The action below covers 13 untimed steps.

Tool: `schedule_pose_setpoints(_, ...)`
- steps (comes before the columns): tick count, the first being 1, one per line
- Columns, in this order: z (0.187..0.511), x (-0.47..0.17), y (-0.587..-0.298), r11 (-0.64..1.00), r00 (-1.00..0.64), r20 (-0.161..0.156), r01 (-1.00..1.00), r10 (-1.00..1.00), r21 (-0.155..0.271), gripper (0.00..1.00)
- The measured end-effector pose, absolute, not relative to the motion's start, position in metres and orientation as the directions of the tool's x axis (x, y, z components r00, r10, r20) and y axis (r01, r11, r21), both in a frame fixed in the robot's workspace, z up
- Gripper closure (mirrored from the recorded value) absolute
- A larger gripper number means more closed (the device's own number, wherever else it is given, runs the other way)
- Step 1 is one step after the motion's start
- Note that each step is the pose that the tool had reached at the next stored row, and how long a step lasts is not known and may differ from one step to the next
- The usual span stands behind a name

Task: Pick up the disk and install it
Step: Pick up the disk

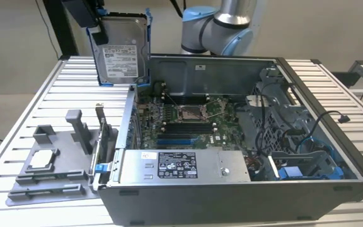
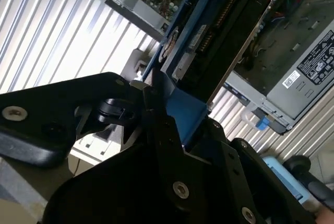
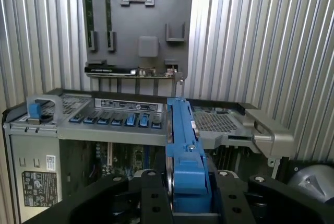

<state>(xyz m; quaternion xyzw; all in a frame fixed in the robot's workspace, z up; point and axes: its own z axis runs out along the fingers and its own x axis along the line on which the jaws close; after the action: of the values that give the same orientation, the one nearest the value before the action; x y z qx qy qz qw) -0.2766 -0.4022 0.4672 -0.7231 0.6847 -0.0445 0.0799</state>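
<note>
The disk (image 1: 121, 49), a silver hard drive with a white label in a blue carrier frame, hangs upright in the air above the back corner of the open computer case (image 1: 245, 198), on the exterior view's left. My gripper (image 1: 98, 32) is shut on the carrier's edge from above. In the first wrist view the disk (image 3: 182, 145) appears edge-on between the black fingers (image 3: 151, 195) of the gripper (image 3: 188, 192). In the second wrist view the gripper (image 2: 156, 109) clamps the blue frame of the disk (image 2: 209, 31), with the case below it.
Inside the case lie the motherboard (image 1: 188, 116), a grey power-supply box (image 1: 181, 165) and a drive bay with blue parts (image 1: 301, 170). A grey fixture tray (image 1: 49, 165) holding a small processor chip (image 1: 43, 158) sits on the slatted table (image 1: 55, 94).
</note>
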Motion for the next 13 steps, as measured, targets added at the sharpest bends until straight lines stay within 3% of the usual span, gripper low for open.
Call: schedule_pose_setpoints(13,0.467,-0.23,-0.403,-0.05,0.058,-0.046,-0.986,-0.997,-0.161,1.0)
